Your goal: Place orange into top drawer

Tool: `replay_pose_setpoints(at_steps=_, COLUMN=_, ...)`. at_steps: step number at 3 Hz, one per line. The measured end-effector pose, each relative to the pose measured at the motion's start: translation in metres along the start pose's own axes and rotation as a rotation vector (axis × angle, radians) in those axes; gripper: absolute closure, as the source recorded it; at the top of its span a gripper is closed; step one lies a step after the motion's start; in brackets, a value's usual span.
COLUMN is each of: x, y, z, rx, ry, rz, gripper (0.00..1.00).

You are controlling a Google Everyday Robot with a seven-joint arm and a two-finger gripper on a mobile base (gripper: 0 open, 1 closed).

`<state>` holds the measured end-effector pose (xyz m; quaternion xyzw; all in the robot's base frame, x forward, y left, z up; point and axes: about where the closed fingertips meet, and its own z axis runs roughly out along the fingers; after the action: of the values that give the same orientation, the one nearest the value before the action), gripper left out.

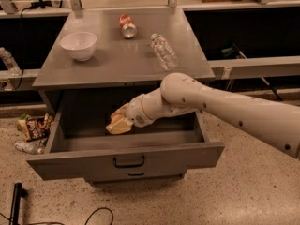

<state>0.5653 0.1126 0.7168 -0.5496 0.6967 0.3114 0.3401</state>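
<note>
Low inside the pulled-out top drawer [70, 164], under the front edge of the cabinet top [117, 67], sits the gripper [118, 124]. Its pale fingers [120, 126] are closed around the orange [116, 117], of which only a sliver of colour shows between them. The gripper is tipped down toward the drawer floor, though whether it touches the floor cannot be told. The white arm [225, 108] enters from the drawer's right side and crosses over the right wall and rear half.

A strip of grey floor lies between the gripper and the front panel, and a wider stretch runs from the gripper to the left wall. The dark bar handle [128, 162] lies just in front of the gripper, on the outer face of the panel.

Beyond and above the gripper, on the cabinet top, stand a white bowl [78, 45], a soda can [127, 26] on its side and a plastic bottle [163, 51] (also lying down), all well apart from it. A snack bag [33, 126] lies on the floor outside the left wall.
</note>
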Motion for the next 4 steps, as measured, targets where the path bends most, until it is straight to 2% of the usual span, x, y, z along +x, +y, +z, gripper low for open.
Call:
replay_pose_setpoints(at_steps=1, x=0.016, y=-0.015, z=0.01, rx=0.014, ry=0.041, rz=-0.011, gripper=0.84)
replay_pose_setpoints(at_steps=2, x=0.036, y=-0.026, z=0.028, rx=-0.012, ry=0.097, rz=-0.004, gripper=0.53)
replay_pose_setpoints(at_steps=4, x=0.054, y=-0.023, z=0.042, rx=-0.055, ry=0.145, rz=0.018, gripper=0.07)
